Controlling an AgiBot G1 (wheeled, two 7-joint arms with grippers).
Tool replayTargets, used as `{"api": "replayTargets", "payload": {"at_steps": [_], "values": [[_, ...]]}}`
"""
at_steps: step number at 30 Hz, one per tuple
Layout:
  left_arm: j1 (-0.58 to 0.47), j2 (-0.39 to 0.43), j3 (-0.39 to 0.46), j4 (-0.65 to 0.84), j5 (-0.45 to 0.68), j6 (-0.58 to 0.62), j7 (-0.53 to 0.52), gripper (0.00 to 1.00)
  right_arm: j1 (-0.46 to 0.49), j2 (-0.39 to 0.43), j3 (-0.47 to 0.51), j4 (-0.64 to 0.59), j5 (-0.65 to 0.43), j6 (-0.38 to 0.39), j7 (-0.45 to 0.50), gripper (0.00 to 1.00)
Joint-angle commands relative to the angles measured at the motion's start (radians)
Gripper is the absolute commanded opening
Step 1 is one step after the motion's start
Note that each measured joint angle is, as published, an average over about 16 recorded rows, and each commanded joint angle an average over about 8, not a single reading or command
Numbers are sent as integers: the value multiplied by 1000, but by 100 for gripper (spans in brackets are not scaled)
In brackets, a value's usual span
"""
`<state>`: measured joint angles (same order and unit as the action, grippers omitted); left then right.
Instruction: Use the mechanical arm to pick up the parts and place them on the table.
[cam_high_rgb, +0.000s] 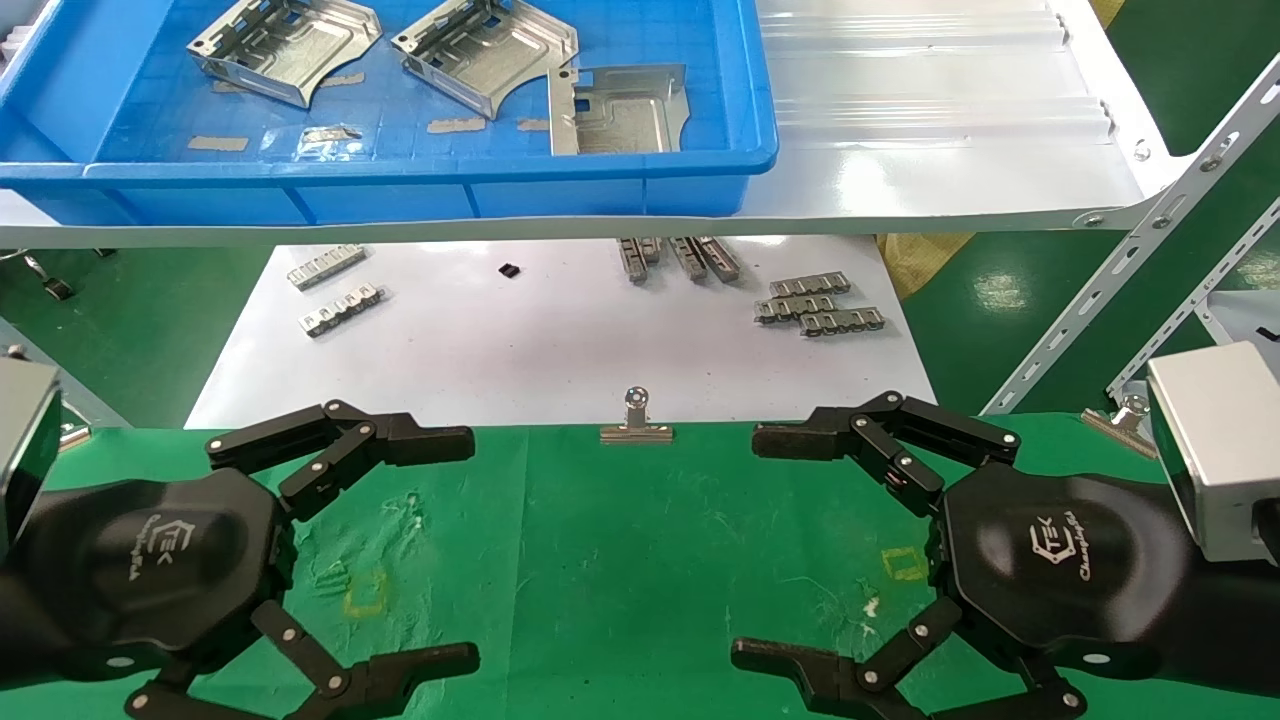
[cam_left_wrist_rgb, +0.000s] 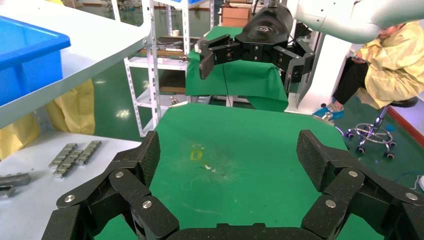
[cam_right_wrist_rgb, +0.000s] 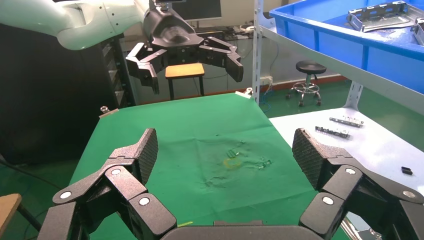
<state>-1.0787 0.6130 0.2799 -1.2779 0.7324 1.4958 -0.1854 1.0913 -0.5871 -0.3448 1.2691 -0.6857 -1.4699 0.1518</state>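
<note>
Three shiny silver parts lie in a blue bin on the white shelf; one also shows in the right wrist view. My left gripper and right gripper both hover high over the green cloth table, open and empty, fingertips facing each other. In the left wrist view my left gripper frames bare cloth with a yellow mark. In the right wrist view my right gripper frames another yellow mark.
A white board below the shelf holds small grey toothed strips. A binder clip grips the table's far edge. The shelf's front edge overhangs the board. A slanted rack upright stands at the right.
</note>
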Motion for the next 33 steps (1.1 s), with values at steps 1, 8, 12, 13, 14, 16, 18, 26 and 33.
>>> {"api": "replayTargets", "payload": {"at_steps": [1, 8, 12, 13, 14, 16, 18, 26, 33], "values": [[0, 0, 0, 0, 0, 0, 0, 100, 0, 0, 0, 0, 0, 0, 0, 100], [0, 0, 0, 0, 0, 0, 0, 100, 0, 0, 0, 0, 0, 0, 0, 80], [0, 0, 0, 0, 0, 0, 0, 100, 0, 0, 0, 0, 0, 0, 0, 30], [0, 0, 0, 0, 0, 0, 0, 100, 0, 0, 0, 0, 0, 0, 0, 17], [0, 0, 0, 0, 0, 0, 0, 100, 0, 0, 0, 0, 0, 0, 0, 7], [0, 0, 0, 0, 0, 0, 0, 100, 0, 0, 0, 0, 0, 0, 0, 0], [0, 0, 0, 0, 0, 0, 0, 100, 0, 0, 0, 0, 0, 0, 0, 0], [0, 0, 0, 0, 0, 0, 0, 100, 0, 0, 0, 0, 0, 0, 0, 0], [0, 0, 0, 0, 0, 0, 0, 100, 0, 0, 0, 0, 0, 0, 0, 0]]}}
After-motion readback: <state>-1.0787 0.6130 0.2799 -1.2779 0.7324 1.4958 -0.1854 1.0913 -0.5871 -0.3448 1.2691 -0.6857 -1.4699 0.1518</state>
